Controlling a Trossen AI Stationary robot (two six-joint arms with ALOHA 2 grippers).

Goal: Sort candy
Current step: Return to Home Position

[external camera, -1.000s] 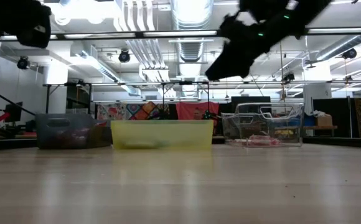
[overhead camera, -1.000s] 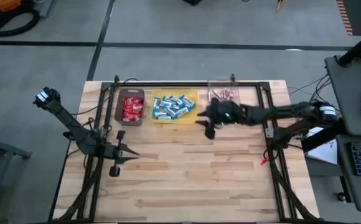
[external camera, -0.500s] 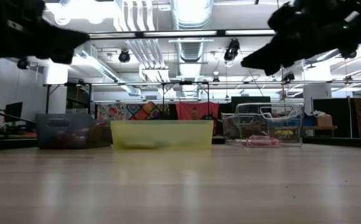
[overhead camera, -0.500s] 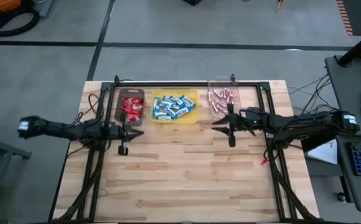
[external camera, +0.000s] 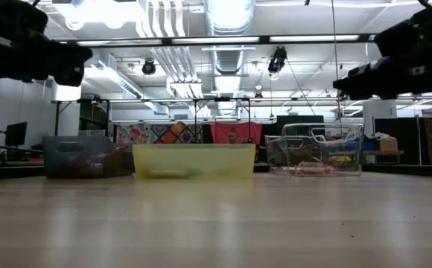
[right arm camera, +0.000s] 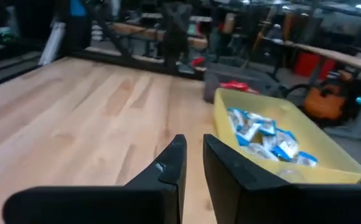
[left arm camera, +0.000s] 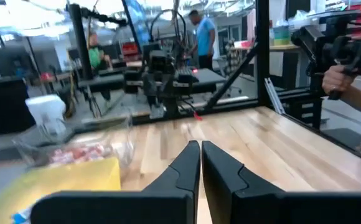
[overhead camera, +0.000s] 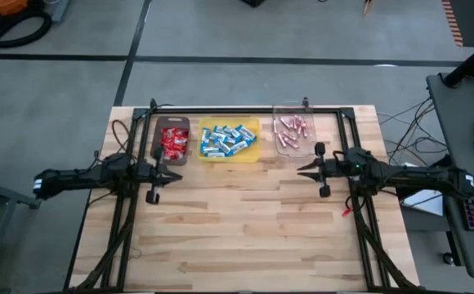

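Note:
The candy lies sorted in three bins along the table's far edge. Red packets (overhead camera: 172,140) fill the brown bin (overhead camera: 157,144). Blue-and-white bars (overhead camera: 227,139) sit in the yellow bin (overhead camera: 252,152), also seen in the right wrist view as bars (right arm camera: 264,137). Pink sticks (overhead camera: 292,129) are in the clear bin (overhead camera: 279,147). My left gripper (overhead camera: 177,174) hovers shut, near side of the brown bin, pointing right. My right gripper (overhead camera: 300,170) hovers near side of the clear bin, pointing left, its fingers (right arm camera: 173,155) a narrow gap apart with nothing between.
A black frame (overhead camera: 245,109) runs along the table's far edge and down both sides. Bare wood (overhead camera: 245,229) spreads over the middle and near part of the table. A person's hand (left arm camera: 345,81) with a device shows beyond the table.
My right gripper has drawn back from between the yellow and clear bins toward the table's right edge, and has levelled out from a downward tilt. My left gripper has swung toward the far edge, up to the near side of the brown bin.

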